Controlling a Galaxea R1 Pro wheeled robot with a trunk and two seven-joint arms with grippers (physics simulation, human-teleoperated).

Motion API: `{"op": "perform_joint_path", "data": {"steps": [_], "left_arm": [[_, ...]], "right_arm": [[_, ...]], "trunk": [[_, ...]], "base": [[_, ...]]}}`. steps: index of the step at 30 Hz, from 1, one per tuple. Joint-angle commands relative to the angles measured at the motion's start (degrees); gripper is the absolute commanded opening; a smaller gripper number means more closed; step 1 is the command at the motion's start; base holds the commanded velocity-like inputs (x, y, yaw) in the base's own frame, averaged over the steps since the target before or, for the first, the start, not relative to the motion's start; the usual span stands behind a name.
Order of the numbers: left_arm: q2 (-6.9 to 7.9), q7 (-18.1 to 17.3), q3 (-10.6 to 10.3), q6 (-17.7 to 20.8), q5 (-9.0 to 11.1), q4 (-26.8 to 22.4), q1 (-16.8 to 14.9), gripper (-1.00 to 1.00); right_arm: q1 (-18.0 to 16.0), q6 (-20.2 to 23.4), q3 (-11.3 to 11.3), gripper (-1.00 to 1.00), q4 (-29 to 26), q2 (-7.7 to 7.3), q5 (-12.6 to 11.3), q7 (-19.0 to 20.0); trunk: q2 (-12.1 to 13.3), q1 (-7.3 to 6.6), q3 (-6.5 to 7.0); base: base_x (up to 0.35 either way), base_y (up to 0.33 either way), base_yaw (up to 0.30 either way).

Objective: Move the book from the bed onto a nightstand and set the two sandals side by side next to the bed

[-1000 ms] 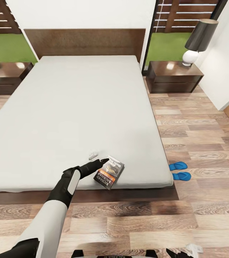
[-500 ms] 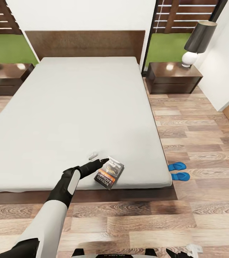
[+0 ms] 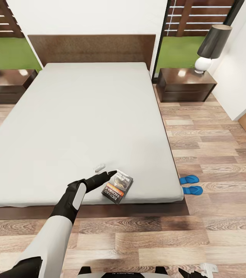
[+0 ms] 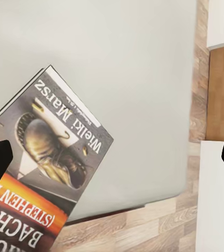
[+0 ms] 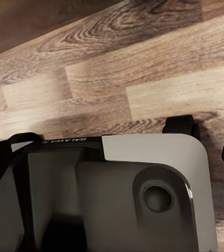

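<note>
Since the whole view has only drifted slightly, nothing has truly moved: the left pincer (image 3: 109,174) stays spread wide, hovering above the small dark orange-banded paperback book (image 3: 118,186). The book lies ungrasped near the foot edge of the pale grey mattress of the dark-framed bed (image 3: 80,116).

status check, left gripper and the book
Left gripper open at the book, not gripping. Book flat on the bed near the foot edge. Sandals on floor beside bed. Right nightstand top holds a lamp.

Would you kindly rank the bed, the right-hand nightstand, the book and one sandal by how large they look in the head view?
1. The bed, by far the largest.
2. The nightstand.
3. The book.
4. A sandal, smallest.
The book lies nearer the camera than the nightstand, so that gap looks narrower than it really is.
</note>
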Motion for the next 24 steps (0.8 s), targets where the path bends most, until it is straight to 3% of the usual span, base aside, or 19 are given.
{"op": "perform_joint_path", "data": {"steps": [1,24], "left_arm": [[-0.07,-0.2,0.3,0.5,0.2,0.0,0.0,1.0],[-0.07,-0.2,0.2,0.5,0.3,0.0,0.0,1.0]], "right_arm": [[0.0,-0.1,-0.1,1.0,0.1,-0.01,-0.2,0.3],[0.0,-0.1,-0.1,1.0,0.1,-0.01,-0.2,0.3]], "trunk": [[0.4,-0.22,0.15],[9.6,-5.27,4.28]], "base": [[0.0,0.0,0.0],[0.0,0.0,0.0]]}}
